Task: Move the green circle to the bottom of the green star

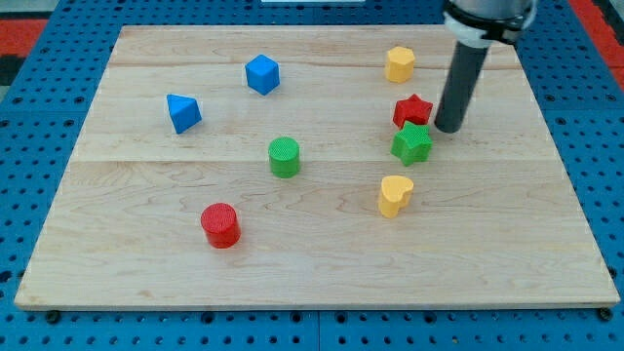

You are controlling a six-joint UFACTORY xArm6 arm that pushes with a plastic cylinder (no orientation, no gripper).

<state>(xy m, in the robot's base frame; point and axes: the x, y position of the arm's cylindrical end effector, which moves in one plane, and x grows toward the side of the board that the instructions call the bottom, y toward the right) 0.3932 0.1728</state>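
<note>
The green circle [285, 156] stands near the middle of the wooden board. The green star [411, 143] lies to its right, about a fifth of the view's width away. A red star [412, 110] sits just above the green star, touching or nearly touching it. My tip [448, 128] rests on the board just right of the red star and up-right of the green star, close to both. It is far to the right of the green circle.
A yellow heart [395, 195] lies just below the green star. A yellow hexagon [399, 63] sits at the top right. A blue cube-like block [262, 74] and a blue triangle [183, 112] are at the upper left. A red circle [220, 225] is at the lower left.
</note>
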